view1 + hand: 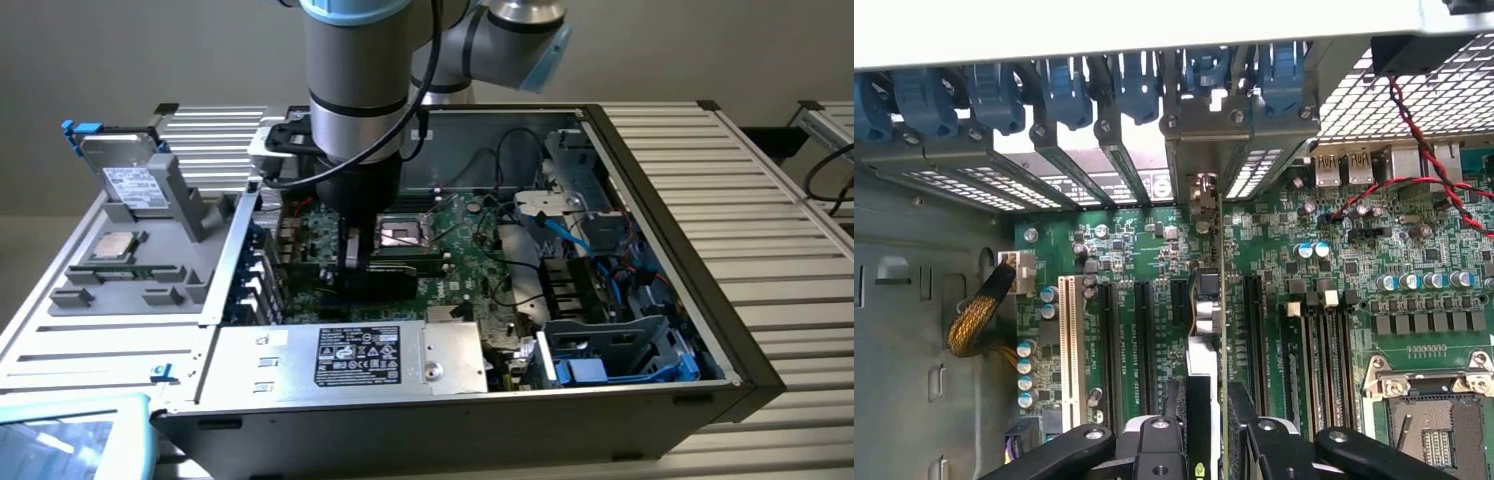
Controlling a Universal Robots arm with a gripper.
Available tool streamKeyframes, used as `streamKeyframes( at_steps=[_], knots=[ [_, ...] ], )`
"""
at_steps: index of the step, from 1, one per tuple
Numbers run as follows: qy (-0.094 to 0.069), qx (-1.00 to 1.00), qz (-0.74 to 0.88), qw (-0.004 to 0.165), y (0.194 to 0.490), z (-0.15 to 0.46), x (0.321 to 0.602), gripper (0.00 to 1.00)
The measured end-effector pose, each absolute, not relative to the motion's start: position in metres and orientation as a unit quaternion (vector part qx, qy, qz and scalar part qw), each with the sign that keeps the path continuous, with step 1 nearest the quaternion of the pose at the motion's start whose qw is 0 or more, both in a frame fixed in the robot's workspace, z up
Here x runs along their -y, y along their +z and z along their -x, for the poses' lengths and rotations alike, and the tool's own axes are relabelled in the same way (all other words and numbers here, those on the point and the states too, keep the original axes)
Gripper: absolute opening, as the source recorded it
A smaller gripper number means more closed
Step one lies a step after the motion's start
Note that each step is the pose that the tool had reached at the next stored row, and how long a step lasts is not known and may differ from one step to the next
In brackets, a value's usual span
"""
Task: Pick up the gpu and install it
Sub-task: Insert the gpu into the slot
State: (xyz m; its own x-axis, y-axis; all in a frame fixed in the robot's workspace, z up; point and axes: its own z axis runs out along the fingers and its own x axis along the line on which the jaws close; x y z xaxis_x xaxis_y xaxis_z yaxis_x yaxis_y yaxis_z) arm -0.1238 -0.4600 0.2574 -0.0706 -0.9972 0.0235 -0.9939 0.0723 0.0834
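Inside the open computer case (747, 370), low over the motherboard (1304, 300), the gripper (1209, 425) is clamped on the gpu (1206, 300). In the wrist view its 2 fingers (1249, 435) close against the card's 2 faces. The card stands on edge between them and runs toward the rear wall, with its metal bracket end (1202, 195) close under the row of blue retention clips (1064, 90). Whether the card's lower edge already sits in a slot I cannot tell. The card looks light, thin and stiff, yet I judge it fragile, with bare circuitry on 1 face and a cooler on the other. A flat pinch across both faces near the upper edge, as here, seems the safest hold, because it keeps force off the small parts and the connector edge. It would likely stand little twisting, and a slight tilt could make it bind. Room is tight low down. The black expansion slots (1144, 340) lie just beside the card on the side of the white slot (1067, 340), and the memory slots (1324, 360) lie between it and the CPU socket (1429, 410). The red and black twisted wire (1414, 150) hangs near the rear ports, well apart from the card. Above, the case has no cover, so the space straight up from the card is open. The power supply (360, 355) sits near the arm, at the case's wall nearest the exterior view.
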Motion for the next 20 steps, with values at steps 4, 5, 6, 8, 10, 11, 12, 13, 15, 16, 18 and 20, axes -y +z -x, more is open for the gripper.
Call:
streamKeyframes(
  at_steps=[4, 5, 6, 8, 10, 11, 12, 13, 15, 16, 18, 20],
  knots=[
    [-0.023, 0.731, -0.681, 0.037, 0.2574, 0.1245, 0.4592, 0.28],
    [-0.023, 0.731, -0.681, 0.037, 0.2574, 0.1250, 0.4590, 0.28],
    [-0.023, 0.731, -0.681, 0.037, 0.2574, 0.1255, 0.4588, 0.28],
    [-0.023, 0.731, -0.681, 0.037, 0.2574, 0.1264, 0.4585, 0.28],
    [-0.023, 0.731, -0.681, 0.037, 0.2574, 0.1266, 0.4585, 0.28],
    [-0.023, 0.731, -0.681, 0.037, 0.2574, 0.1267, 0.4584, 0.28],
    [-0.023, 0.731, -0.681, 0.037, 0.2574, 0.1268, 0.4581, 0.28],
    [-0.023, 0.731, -0.681, 0.037, 0.2575, 0.1269, 0.4581, 0.28],
    [-0.023, 0.731, -0.681, 0.037, 0.2574, 0.1269, 0.4581, 0.28],
    [-0.023, 0.731, -0.681, 0.037, 0.2574, 0.1269, 0.4581, 0.28],
    [-0.022, 0.729, -0.684, 0.037, 0.2574, 0.1269, 0.4575, 0.28],
    [-0.022, 0.725, -0.687, 0.037, 0.2574, 0.1269, 0.4571, 0.28]
  ],
)
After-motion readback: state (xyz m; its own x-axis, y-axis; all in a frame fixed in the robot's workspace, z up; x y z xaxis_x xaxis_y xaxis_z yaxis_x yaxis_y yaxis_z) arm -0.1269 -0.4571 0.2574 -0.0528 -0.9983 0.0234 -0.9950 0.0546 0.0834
